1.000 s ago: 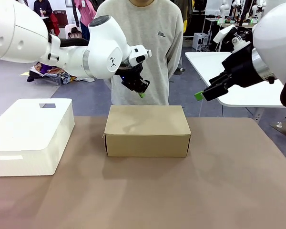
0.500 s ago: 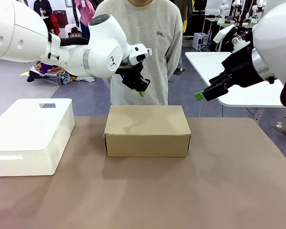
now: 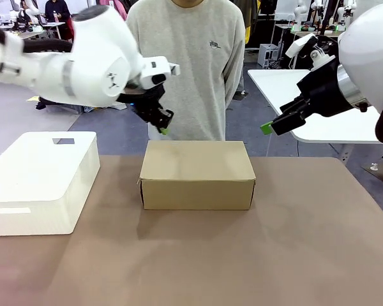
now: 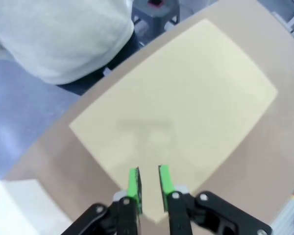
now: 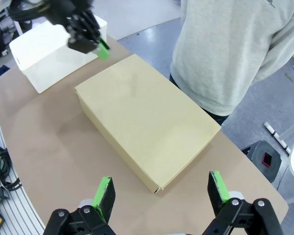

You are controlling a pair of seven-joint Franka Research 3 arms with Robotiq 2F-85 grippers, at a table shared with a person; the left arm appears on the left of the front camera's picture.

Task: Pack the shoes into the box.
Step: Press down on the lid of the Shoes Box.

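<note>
1 closed box (image 3: 197, 173) on tabletop (image 3: 242, 255), white plastic bin (image 3: 41, 178) beside; left gripper (image 4: 149, 182) jaws nearly together, right gripper (image 5: 160, 192) spread wide, both empty.

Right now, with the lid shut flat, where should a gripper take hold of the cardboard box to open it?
Probably the lid's front edge on the box, coming from the robot's side. The top lies flat and closed, and a seam runs along the front face's upper edge. The right gripper is open wide; the left gripper's fingers are nearly together.
</note>
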